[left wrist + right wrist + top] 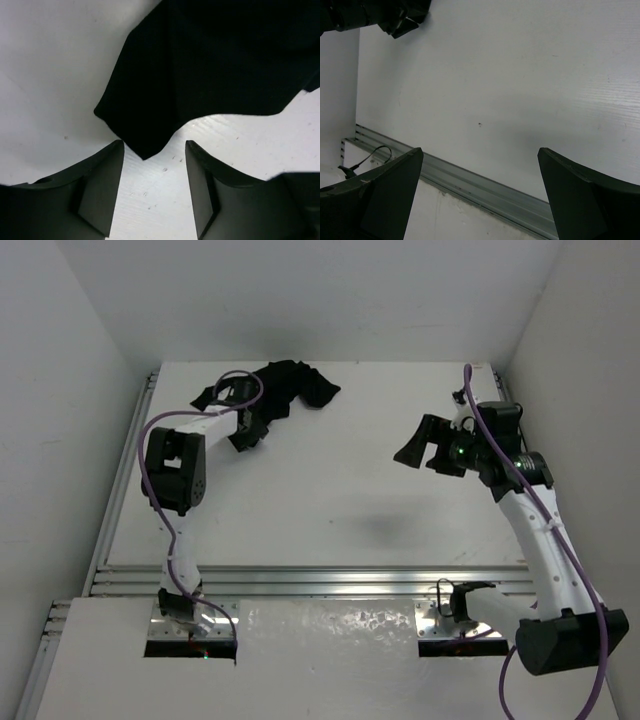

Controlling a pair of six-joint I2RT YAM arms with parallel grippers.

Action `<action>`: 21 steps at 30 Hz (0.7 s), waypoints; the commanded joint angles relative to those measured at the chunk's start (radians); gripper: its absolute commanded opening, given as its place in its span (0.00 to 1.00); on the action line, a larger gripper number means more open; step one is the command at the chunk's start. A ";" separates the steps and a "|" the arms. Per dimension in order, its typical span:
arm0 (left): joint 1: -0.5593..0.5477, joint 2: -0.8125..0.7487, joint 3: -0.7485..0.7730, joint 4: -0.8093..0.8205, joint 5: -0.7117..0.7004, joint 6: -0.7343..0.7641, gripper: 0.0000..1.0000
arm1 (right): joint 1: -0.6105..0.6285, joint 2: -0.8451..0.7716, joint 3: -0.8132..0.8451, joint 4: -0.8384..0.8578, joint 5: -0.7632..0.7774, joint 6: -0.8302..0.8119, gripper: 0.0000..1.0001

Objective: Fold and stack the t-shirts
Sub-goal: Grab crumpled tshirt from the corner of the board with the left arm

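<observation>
The black t-shirt point(290, 385) lies crumpled at the far left of the table. My left gripper point(250, 430) sits at its near edge, open. In the left wrist view the t-shirt point(210, 65) fills the top, and a corner of it points down between my open fingertips point(112, 160), with nothing held. My right gripper point(425, 448) hovers over the right half of the table, wide open and empty. Its fingertips point(402, 172) frame bare table in the right wrist view.
The white table point(330, 490) ends at a metal rail point(320, 580) along its near edge, also seen in the right wrist view point(485, 185). White walls close in on both sides and behind. Purple cables run along both arms.
</observation>
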 commanded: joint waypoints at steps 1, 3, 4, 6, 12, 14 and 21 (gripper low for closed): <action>0.003 0.030 0.048 -0.020 -0.034 -0.027 0.50 | 0.004 0.011 -0.004 0.043 -0.037 0.015 0.99; 0.003 0.038 0.056 -0.025 -0.045 -0.024 0.41 | 0.009 0.016 -0.002 0.045 -0.037 0.013 0.99; 0.005 0.047 0.071 -0.034 -0.052 -0.019 0.35 | 0.010 0.019 -0.002 0.046 -0.035 0.013 0.99; 0.005 0.056 0.088 -0.045 -0.060 -0.012 0.28 | 0.015 0.028 0.001 0.046 -0.038 0.012 0.99; -0.001 0.040 0.145 -0.097 -0.080 0.016 0.00 | 0.018 0.045 0.003 0.049 -0.037 0.007 0.99; -0.035 -0.022 0.189 -0.178 -0.132 0.048 0.00 | 0.018 0.050 -0.005 0.052 -0.029 0.003 0.99; -0.293 -0.479 0.350 -0.442 -0.291 0.243 0.00 | 0.018 0.131 0.003 0.129 -0.003 0.013 0.99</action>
